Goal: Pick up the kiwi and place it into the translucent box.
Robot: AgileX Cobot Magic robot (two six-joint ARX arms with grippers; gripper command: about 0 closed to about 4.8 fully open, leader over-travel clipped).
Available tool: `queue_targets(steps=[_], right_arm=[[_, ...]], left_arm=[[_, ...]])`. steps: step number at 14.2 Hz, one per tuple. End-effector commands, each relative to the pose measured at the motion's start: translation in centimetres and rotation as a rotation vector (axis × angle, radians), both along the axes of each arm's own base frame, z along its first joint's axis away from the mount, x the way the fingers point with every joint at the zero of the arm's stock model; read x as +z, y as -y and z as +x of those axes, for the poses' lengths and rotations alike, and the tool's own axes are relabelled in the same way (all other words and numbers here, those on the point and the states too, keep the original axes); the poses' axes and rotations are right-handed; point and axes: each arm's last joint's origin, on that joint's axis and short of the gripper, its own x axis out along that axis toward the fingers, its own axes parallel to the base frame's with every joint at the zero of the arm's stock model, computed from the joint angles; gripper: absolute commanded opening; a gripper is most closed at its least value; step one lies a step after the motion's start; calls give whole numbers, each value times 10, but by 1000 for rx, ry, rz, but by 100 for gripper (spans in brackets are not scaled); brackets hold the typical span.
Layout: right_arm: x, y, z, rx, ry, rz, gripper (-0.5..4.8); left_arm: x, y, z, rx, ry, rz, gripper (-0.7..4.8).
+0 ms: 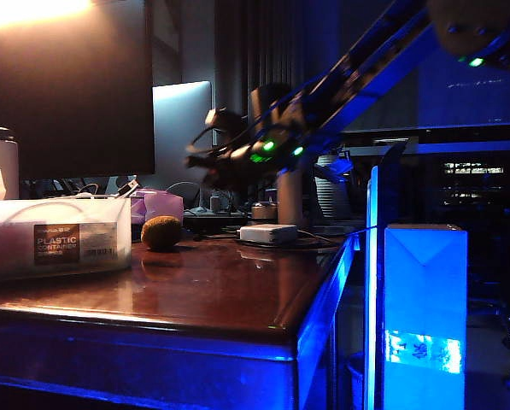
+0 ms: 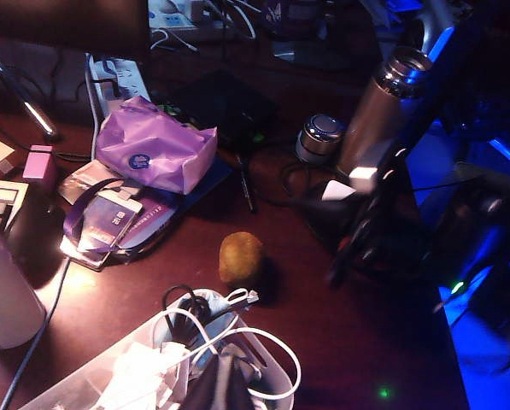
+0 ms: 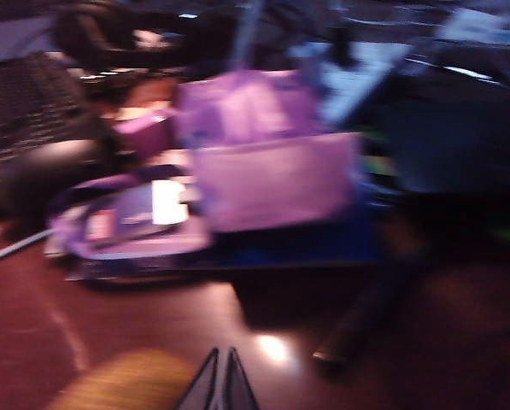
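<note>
The kiwi (image 1: 161, 232) is a small fuzzy brown fruit lying on the dark red tabletop just right of the translucent box (image 1: 58, 239), a low frosted tub with a dark label. In the left wrist view the kiwi (image 2: 240, 257) lies just beyond the box (image 2: 71, 384), which holds white cables and paper. My right gripper (image 1: 202, 159) hangs blurred in the air above and right of the kiwi, shut and empty. Its tips (image 3: 222, 354) are pressed together, with the kiwi (image 3: 122, 384) a blur beside them. My left gripper (image 2: 223, 369) shows as a dark shut wedge over the box.
A purple bag (image 2: 156, 145), a small pink box (image 2: 39, 162), a lanyard, cards and a pen (image 2: 246, 184) lie behind the kiwi. A steel flask (image 2: 383, 102) and a small can (image 2: 321, 137) stand farther back. A glowing blue carton (image 1: 424, 316) stands off the table's right edge.
</note>
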Motion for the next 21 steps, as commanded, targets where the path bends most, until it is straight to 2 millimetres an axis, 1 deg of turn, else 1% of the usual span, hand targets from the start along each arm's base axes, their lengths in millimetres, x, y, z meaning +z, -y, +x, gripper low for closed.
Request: queue_targets(steps=[1,3,4,7,10,12,14,15,16,18,21], right_arm=[[-2,-27,-13,54,51,14,-1],[-14,-46,-23,89,47,-9,-1],[-19,-49,-25,83,33,-26,-1],[-30,-53,-27,45,-2,-79,-1],[-32,-50,-25,7,-5,-120,-1],[-29,-50,-25,12,-5,-164,-1],[-25,-49,-26,20,-47,-206,-1],[-20,-48,-26,22,-56,-218,-1],[-6,-48,-25,27,-35,-232,-1],[12,-48,-26,29,-9,-238,-1],[21,-47,-23,22,45,-207,-1]], left_arm=[[2,0,-2,-3,1,0,-3],[1,0,-2,-5,-9,3,-3],[0,0,-3,-6,-14,5,-3],[-1,0,-3,-11,-27,5,-3],[-2,0,-4,-13,-33,8,-3],[-2,0,-4,-13,-33,8,-3],[-2,0,-4,-13,-33,8,-3],[-2,0,-4,-13,-34,8,-3],[-2,0,-4,-13,-37,8,-3],[-3,0,-4,-13,-49,7,-3],[-3,0,-5,-13,-54,7,-3]])
